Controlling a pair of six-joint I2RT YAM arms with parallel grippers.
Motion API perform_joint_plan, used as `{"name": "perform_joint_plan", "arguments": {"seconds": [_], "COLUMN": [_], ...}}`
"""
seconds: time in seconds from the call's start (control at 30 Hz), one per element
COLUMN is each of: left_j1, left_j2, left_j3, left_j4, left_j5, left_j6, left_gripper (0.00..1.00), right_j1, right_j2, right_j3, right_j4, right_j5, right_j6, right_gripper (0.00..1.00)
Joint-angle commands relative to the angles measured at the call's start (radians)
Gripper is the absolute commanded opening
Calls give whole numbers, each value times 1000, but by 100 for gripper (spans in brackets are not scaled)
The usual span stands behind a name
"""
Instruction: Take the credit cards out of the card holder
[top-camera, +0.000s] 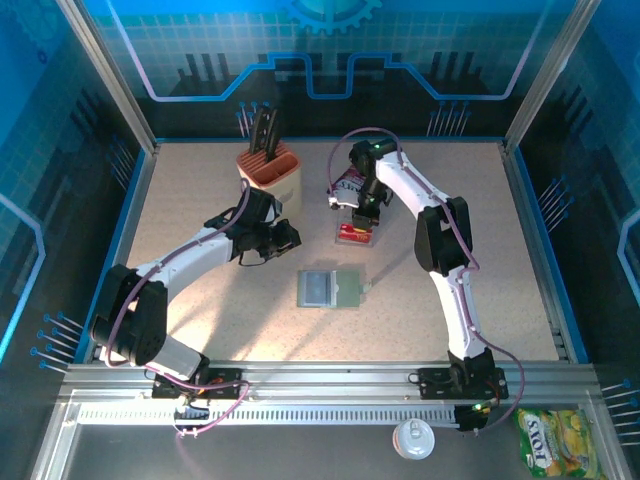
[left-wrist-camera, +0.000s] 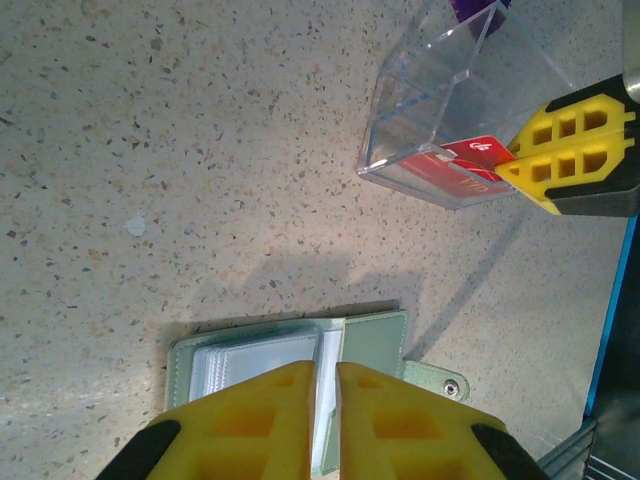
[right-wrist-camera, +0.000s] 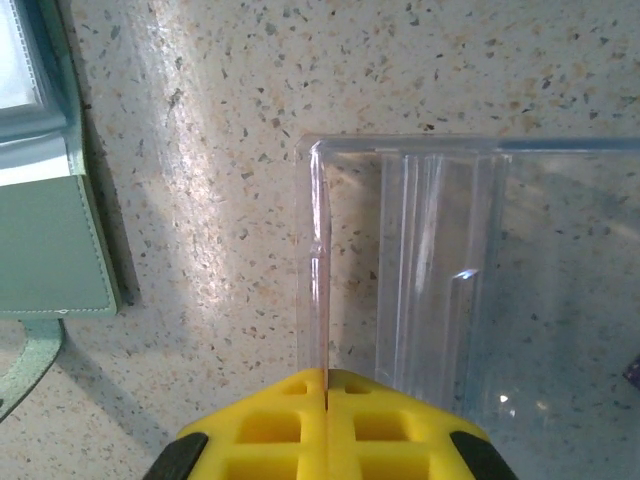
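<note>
The card holder (top-camera: 328, 288) lies open on the table, pale green with clear sleeves; it also shows in the left wrist view (left-wrist-camera: 372, 342) and the right wrist view (right-wrist-camera: 50, 240). My left gripper (top-camera: 285, 240) hovers to the holder's upper left. Its fingertips (left-wrist-camera: 327, 375) stand a narrow gap apart with nothing between them. My right gripper (top-camera: 358, 220) is shut on a red credit card (left-wrist-camera: 455, 165) that reaches into a clear plastic box (left-wrist-camera: 440, 90). In the right wrist view the card (right-wrist-camera: 322, 330) is edge-on between the shut fingers (right-wrist-camera: 327, 378), along the box's wall (right-wrist-camera: 440, 280).
A beige and orange knife block (top-camera: 270, 170) stands at the back, left of centre. A purple snack packet (top-camera: 348, 185) lies just behind the clear box (top-camera: 355, 237). A yellow-green packet (top-camera: 558, 440) and a white cup lid (top-camera: 412, 438) sit off the table at the near right.
</note>
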Motion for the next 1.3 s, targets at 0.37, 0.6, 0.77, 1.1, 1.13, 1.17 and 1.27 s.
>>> {"name": "perform_joint_plan", "arguments": {"seconds": [0.37, 0.6, 0.77, 1.1, 1.13, 1.17, 1.27], "left_j1": [11, 10, 10, 10, 10, 11, 10], "left_j2": [28, 35, 42, 41, 42, 40, 36], "left_j3": [17, 18, 21, 16, 14, 11, 3], "left_j4": [-13, -5, -2, 7, 10, 14, 18], "left_j5": [16, 22, 26, 36, 38, 39, 42], "left_j6": [-11, -10, -8, -9, -10, -12, -17], "left_gripper": [15, 15, 15, 15, 15, 15, 15], "right_j1": [15, 17, 18, 51, 57, 65, 80], "right_j2": [24, -44, -156, -244, -239, -230, -212], "right_j3": [-3, -20, -129, -257, -259, -257, -263], "right_j4": [-54, -22, 144, 311, 328, 339, 359], "right_j5": [-51, -38, 52, 155, 171, 180, 180], "right_j6": [-6, 39, 129, 224, 237, 248, 265], "right_gripper": [19, 22, 23, 21, 20, 19, 15]}}
